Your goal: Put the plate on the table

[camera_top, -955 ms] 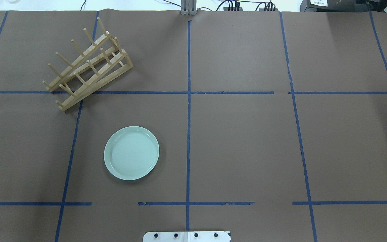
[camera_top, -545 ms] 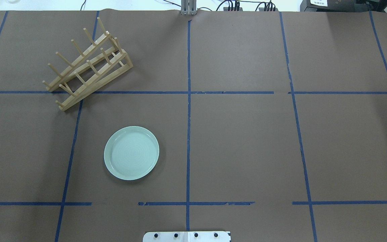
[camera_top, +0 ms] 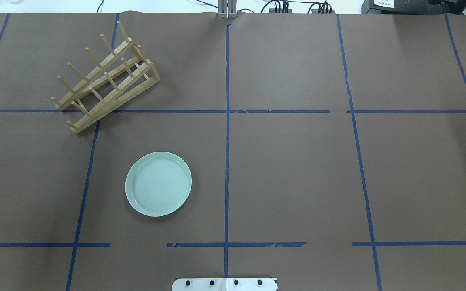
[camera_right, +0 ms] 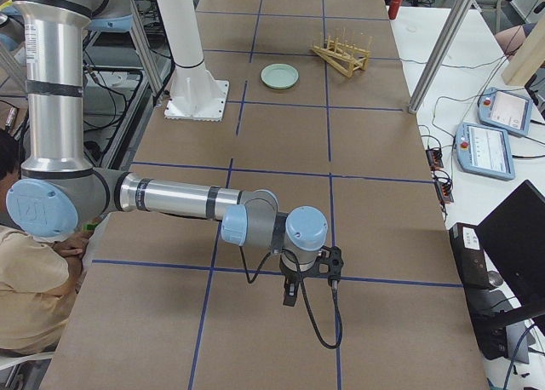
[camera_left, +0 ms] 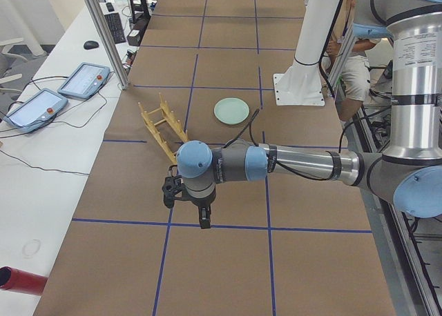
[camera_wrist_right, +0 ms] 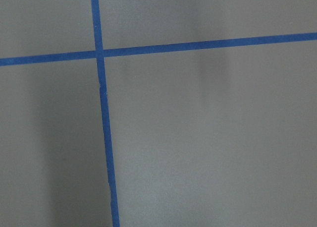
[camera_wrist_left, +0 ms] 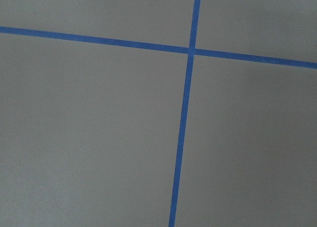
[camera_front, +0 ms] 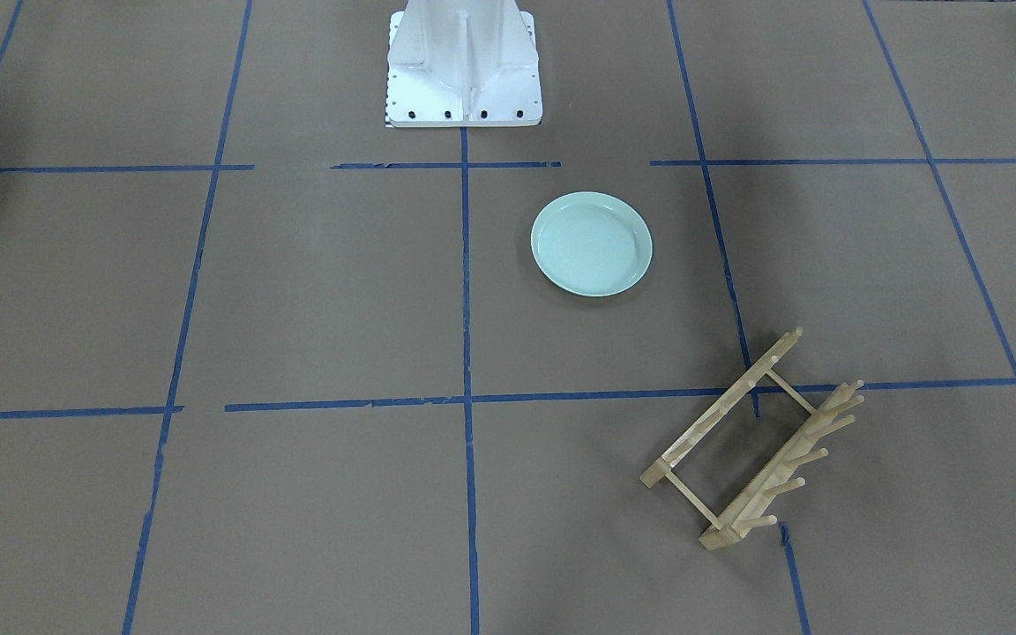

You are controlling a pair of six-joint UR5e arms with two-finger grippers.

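Note:
The pale mint-green plate [camera_top: 158,184] lies flat on the brown table [camera_top: 297,169] left of the centre tape line, with nothing holding it. It also shows in the front view [camera_front: 592,244] and both side views [camera_left: 231,111] [camera_right: 279,76]. My left gripper [camera_left: 200,216] hangs over the table's left end, far from the plate. My right gripper [camera_right: 294,292] hangs over the right end. I cannot tell whether either is open or shut. Both wrist views show only bare table [camera_wrist_left: 99,138] [camera_wrist_right: 208,147] with crossing blue tape.
A light wooden peg rack [camera_top: 105,79] stands at the far left, beyond the plate, with no plate in it. The white robot base [camera_front: 464,70] is at the near middle edge. Operators sit beside the table [camera_right: 34,271], and tablets [camera_left: 27,109] lie on a side bench.

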